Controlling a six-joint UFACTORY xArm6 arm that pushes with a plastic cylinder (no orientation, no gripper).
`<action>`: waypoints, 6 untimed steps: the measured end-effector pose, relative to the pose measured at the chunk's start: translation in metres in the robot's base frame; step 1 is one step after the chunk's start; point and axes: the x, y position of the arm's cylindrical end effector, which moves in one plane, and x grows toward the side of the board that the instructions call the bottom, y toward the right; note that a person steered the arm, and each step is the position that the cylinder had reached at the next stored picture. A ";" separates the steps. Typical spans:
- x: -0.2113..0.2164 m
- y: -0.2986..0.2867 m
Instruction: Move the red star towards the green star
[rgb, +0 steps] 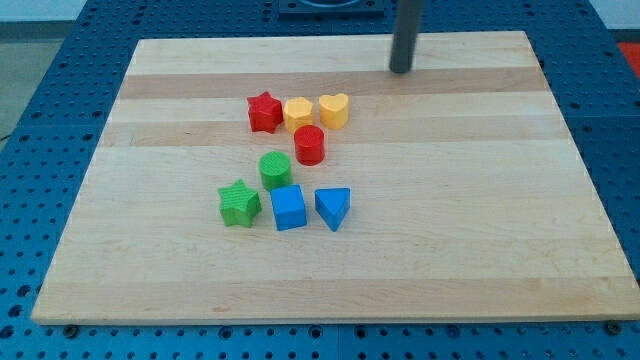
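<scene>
The red star (264, 111) lies on the wooden board, left of the board's middle and toward the view's top. The green star (238, 203) lies below it, toward the view's bottom left of the block group. My tip (401, 70) stands on the board near the top edge, well to the right of and above the red star, touching no block.
A yellow hexagon-like block (298, 113) touches the red star's right side, with a yellow heart (334, 109) beside it. A red cylinder (309, 145), a green cylinder (275, 169), a blue cube (289, 208) and a blue triangle (333, 208) lie between and around the stars.
</scene>
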 end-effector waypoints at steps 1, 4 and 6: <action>-0.032 -0.037; 0.064 -0.069; 0.090 -0.134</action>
